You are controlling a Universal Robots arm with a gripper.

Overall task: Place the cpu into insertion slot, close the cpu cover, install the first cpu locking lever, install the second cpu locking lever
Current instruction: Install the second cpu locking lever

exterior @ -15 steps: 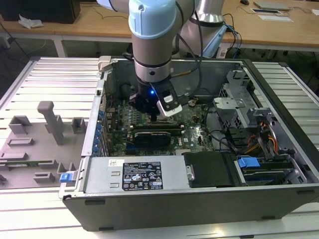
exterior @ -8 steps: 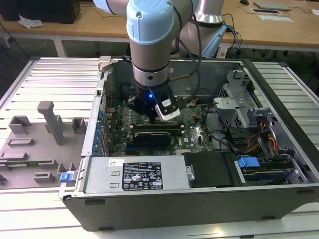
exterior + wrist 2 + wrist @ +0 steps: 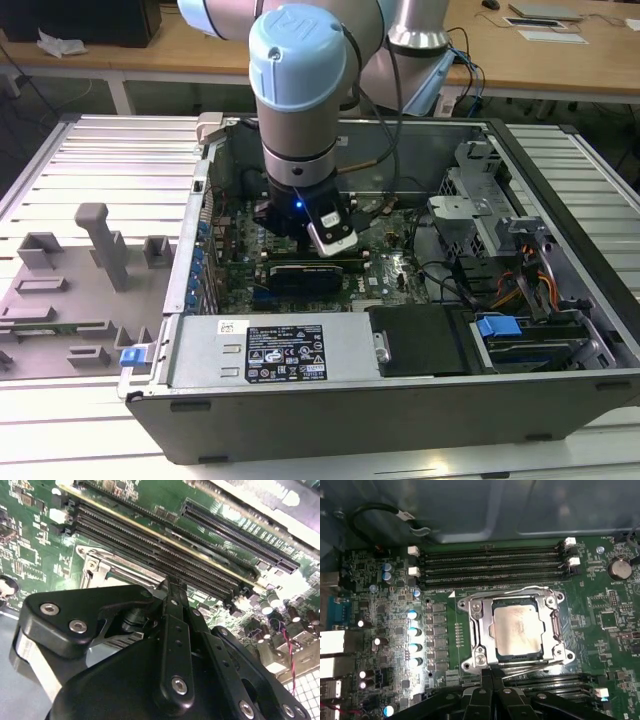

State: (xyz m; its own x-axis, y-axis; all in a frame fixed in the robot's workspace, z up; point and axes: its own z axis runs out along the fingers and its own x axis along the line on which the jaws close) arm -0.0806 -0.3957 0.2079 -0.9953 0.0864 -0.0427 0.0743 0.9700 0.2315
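In the first wrist view the cpu (image 3: 516,630), a square chip with a silver-grey top, lies flat in the insertion slot (image 3: 515,601), hiding its pin field. The cpu cover (image 3: 481,626), a metal frame plate, lies down around the chip. A thin wire lever (image 3: 520,590) runs along the socket's side next to the memory slots. My gripper (image 3: 489,676) is shut, its tips together at the socket's opposite edge, with nothing seen between them. In the second wrist view the gripper (image 3: 170,586) points at the socket frame (image 3: 100,565). The exterior view has the gripper (image 3: 292,226) low inside the open computer case.
Long black memory slots (image 3: 490,562) flank the socket. A black graphics card (image 3: 305,272) lies near the gripper, and a silver power supply (image 3: 270,350) sits along the case's front. A drive cage (image 3: 470,200) and cables are on the exterior view's right, a grey fixture tray (image 3: 80,280) on its left.
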